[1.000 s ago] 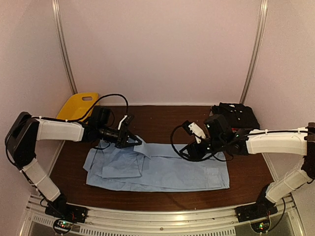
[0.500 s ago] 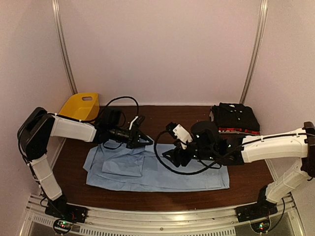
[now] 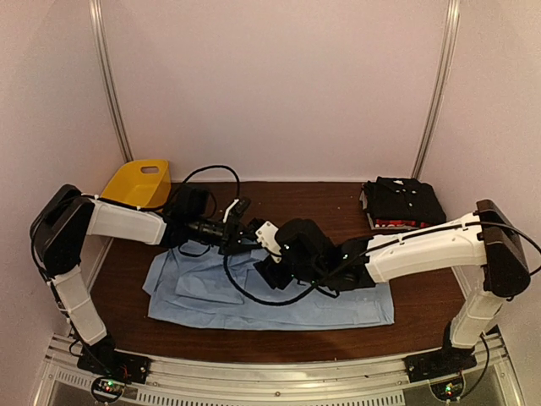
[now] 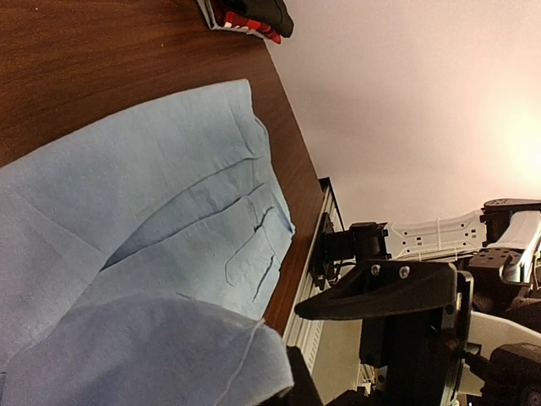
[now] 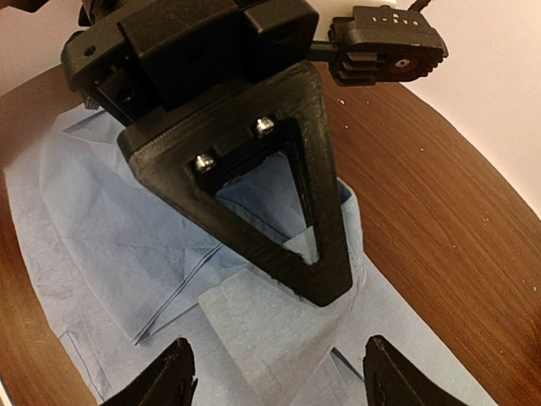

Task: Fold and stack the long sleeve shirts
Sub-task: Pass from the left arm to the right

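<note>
A light blue long sleeve shirt lies spread flat across the table, also covering the lower left of the left wrist view. My left gripper is shut on a raised fold of it near the collar end; in the right wrist view its triangular finger pinches the cloth. My right gripper has reached far left and hovers open just in front of that pinch, fingertips either side of the fold, holding nothing. A folded black shirt sits at the back right on a red-edged one.
A yellow plastic basket stands at the back left corner. The right arm stretches across the shirt's middle. Bare brown table lies behind the shirt, and the table's front edge runs close to the shirt's hem.
The right arm has swept left across the shirt to meet the left gripper, its jaws opening wider. The left gripper moved slightly right and has held the fold throughout.
</note>
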Controlling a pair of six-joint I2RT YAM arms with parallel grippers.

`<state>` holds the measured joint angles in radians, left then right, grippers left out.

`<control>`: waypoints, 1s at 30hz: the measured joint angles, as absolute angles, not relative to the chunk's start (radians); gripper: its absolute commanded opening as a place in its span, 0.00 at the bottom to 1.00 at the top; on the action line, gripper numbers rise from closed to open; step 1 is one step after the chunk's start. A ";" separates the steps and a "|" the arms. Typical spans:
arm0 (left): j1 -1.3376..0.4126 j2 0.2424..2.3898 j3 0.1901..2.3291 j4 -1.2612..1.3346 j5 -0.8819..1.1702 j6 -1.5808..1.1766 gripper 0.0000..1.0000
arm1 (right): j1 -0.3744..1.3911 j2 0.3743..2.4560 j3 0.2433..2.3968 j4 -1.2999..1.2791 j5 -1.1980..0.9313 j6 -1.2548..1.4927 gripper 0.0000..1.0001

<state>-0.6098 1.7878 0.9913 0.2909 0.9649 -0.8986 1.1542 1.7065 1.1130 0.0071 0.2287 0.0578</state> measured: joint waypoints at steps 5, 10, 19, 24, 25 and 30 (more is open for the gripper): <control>-0.610 1.788 0.986 0.292 0.966 -0.901 0.00 | 1.166 1.758 1.168 -0.039 0.318 0.044 0.57; -0.611 1.787 0.976 0.299 0.969 -0.902 0.00 | 1.173 1.789 1.191 -0.080 0.380 0.027 0.38; -0.611 1.768 0.962 0.285 0.969 -0.872 0.19 | 1.181 1.794 1.216 -0.128 0.413 0.012 0.00; -0.611 1.696 0.958 0.171 0.939 -0.755 0.32 | 1.170 1.794 1.267 -0.208 0.370 0.014 0.00; -0.608 1.674 0.958 0.141 0.926 -0.726 0.34 | 1.164 1.794 1.284 -0.229 0.351 0.019 0.00; -0.567 1.554 0.958 0.013 0.838 -0.618 0.45 | 1.089 1.794 1.353 -0.305 0.178 0.061 0.00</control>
<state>-0.5671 1.5539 0.9577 0.0128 0.8375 -0.6178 1.0893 1.7939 1.3533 -0.3054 0.1783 0.0612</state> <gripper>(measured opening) 0.394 0.022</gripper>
